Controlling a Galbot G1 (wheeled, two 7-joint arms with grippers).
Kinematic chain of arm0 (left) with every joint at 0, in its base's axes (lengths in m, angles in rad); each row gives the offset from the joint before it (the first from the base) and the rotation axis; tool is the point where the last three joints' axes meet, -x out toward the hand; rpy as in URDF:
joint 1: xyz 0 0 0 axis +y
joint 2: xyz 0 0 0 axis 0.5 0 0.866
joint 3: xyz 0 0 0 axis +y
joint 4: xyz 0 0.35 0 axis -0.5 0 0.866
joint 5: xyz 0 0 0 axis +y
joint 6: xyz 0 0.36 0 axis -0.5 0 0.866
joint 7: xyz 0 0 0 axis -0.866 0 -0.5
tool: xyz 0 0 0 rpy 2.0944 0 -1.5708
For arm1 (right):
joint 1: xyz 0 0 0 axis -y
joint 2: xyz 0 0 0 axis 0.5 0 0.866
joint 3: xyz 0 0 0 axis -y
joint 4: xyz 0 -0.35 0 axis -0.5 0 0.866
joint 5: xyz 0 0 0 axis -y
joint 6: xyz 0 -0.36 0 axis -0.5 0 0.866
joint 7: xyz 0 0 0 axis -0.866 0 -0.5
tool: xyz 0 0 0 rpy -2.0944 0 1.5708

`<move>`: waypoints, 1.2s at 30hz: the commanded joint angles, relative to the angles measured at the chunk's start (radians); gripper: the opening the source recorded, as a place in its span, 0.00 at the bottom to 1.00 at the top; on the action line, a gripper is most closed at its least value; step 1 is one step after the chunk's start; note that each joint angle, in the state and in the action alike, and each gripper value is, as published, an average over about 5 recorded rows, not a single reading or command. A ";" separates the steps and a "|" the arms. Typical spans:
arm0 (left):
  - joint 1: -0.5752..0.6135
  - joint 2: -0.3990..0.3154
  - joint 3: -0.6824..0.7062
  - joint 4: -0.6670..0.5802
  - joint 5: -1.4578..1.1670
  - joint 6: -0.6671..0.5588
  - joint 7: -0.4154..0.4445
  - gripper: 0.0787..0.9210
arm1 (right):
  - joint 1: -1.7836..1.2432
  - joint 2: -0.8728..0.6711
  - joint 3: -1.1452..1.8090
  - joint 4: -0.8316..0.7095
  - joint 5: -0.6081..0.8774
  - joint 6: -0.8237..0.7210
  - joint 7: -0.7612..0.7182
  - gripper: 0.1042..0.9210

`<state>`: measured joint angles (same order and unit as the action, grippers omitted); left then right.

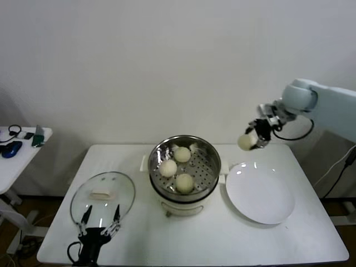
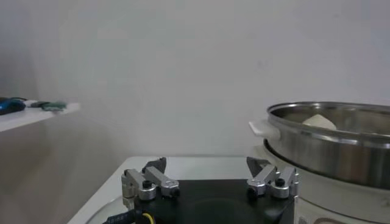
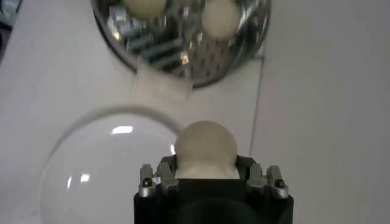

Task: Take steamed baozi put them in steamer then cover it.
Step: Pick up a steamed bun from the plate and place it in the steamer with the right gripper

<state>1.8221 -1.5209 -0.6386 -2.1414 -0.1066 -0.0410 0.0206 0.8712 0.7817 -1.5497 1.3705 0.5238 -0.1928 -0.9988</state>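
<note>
While our right gripper [image 1: 251,139], clamped on the last baozi [image 1: 245,142], hangs above the table's far right edge, the steamer [image 1: 184,167] lies toward the middle, and our left gripper [image 1: 99,221] waits open by the lid [image 1: 103,193].

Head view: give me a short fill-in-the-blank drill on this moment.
1. The steamer holds ___ baozi.
2. The right gripper is shut on the ___ baozi, above the table.
3. The white plate carries ___ baozi.
4. The left gripper, open, hovers over the glass ___.

Missing: three; fourth; no; lid
</note>
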 commanded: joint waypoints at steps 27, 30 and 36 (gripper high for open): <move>0.010 -0.001 -0.012 0.002 -0.004 -0.005 -0.001 0.88 | -0.310 0.275 0.026 -0.033 -0.058 -0.136 0.138 0.68; 0.010 -0.002 -0.011 0.001 -0.004 -0.005 -0.001 0.88 | -0.314 0.276 0.029 -0.037 -0.066 -0.137 0.139 0.69; 0.010 -0.003 -0.011 -0.004 -0.004 -0.004 -0.002 0.88 | -0.294 0.275 0.039 -0.047 -0.067 -0.133 0.142 0.79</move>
<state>1.8316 -1.5227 -0.6496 -2.1438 -0.1111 -0.0452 0.0184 0.6124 1.0440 -1.5238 1.3401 0.4754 -0.3228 -0.8657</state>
